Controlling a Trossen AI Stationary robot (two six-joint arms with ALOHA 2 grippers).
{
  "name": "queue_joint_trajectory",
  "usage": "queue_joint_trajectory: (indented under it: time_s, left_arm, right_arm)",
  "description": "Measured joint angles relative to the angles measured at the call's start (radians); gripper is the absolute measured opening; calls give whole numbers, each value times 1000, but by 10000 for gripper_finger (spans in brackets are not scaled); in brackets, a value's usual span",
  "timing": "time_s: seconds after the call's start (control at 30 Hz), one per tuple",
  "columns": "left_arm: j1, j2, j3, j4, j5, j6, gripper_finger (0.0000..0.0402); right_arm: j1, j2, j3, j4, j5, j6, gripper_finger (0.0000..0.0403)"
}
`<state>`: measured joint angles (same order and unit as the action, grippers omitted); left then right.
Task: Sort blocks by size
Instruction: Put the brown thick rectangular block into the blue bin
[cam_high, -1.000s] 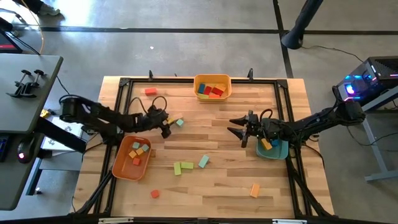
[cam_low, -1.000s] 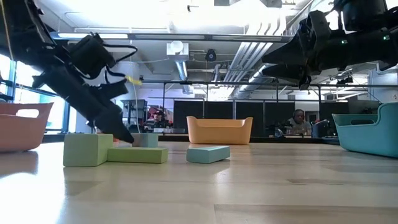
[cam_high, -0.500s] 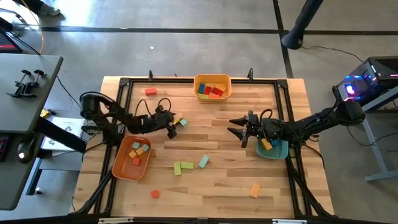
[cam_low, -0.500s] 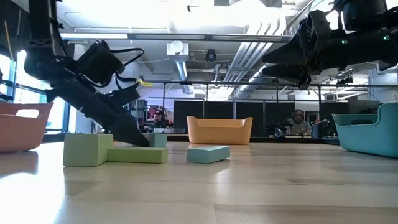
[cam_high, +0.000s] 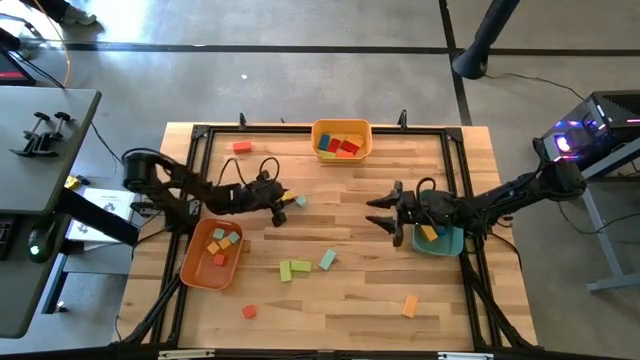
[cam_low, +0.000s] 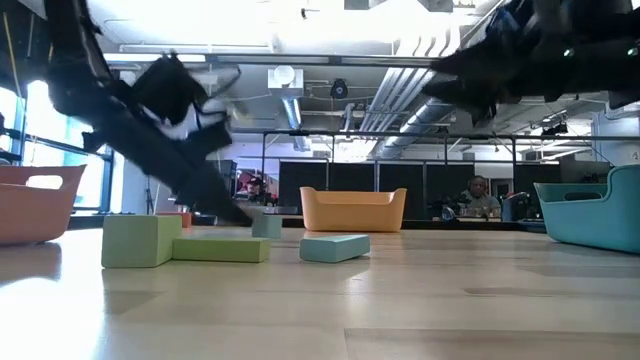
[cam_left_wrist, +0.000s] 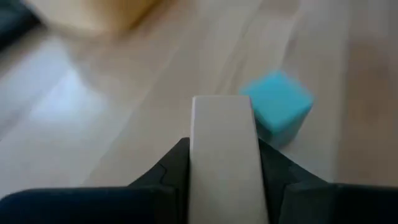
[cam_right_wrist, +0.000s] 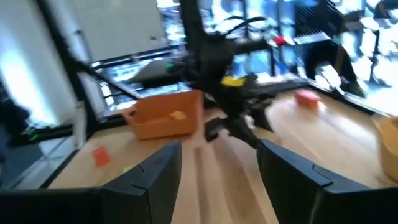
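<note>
The left claw sits low on the tabletop beside a small teal cube, with a pale block between its fingers (its fingers' spread I cannot tell), while the right claw waits wide near the teal tray.

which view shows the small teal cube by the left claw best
The left wrist view: the teal cube is plainly seen in it, lying on the table just past the left claw, apart from it. The high view shows the cube only as a speck, the low view shows it half hidden behind the arm, and the right wrist view does not show it clearly.
</note>
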<state>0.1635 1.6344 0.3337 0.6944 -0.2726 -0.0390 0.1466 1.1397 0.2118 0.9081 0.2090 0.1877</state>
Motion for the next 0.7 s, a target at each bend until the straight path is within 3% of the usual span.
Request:
queue_joint_trajectory:
  time_s: [0.17, 0.33, 0.5, 0.7]
  left_arm:
    - [-62, -161, 3, -14, -5, 68, 94]
    - [-96, -274, 56, -15, 189, 35, 94]
    - [-118, -248, 125, -15, 369, -93, 94]
    - [-172, -159, 190, -12, 398, -148, 94]
  right_arm:
    - [111, 1, 97, -28, 1, -216, 206]
    - [152, 52, 253, -228, 44, -510, 206]
    - [139, 175, 431, -489, 46, -812, 206]
    - [140, 363, 645, -663, 132, -1130, 206]
